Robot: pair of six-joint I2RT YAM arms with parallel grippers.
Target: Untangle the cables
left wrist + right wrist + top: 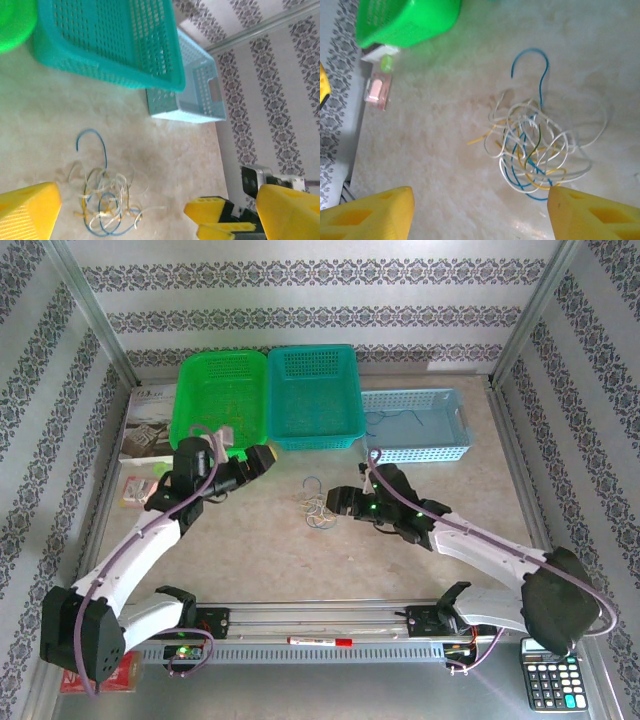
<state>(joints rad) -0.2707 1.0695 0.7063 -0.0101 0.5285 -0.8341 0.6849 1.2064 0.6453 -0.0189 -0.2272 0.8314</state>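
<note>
Several feather-light, springy cables knotted mid-frame; blue hooked end up top looks grabbable; left gripper and right gripper gape empty

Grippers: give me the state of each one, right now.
Left gripper: open, holding nothing.
Right gripper: open, holding nothing; the tangle of cables lies loose ahead of it.

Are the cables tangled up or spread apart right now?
Tangled: the cables lie in one heap, blue, white and yellow strands looping through each other.
</note>
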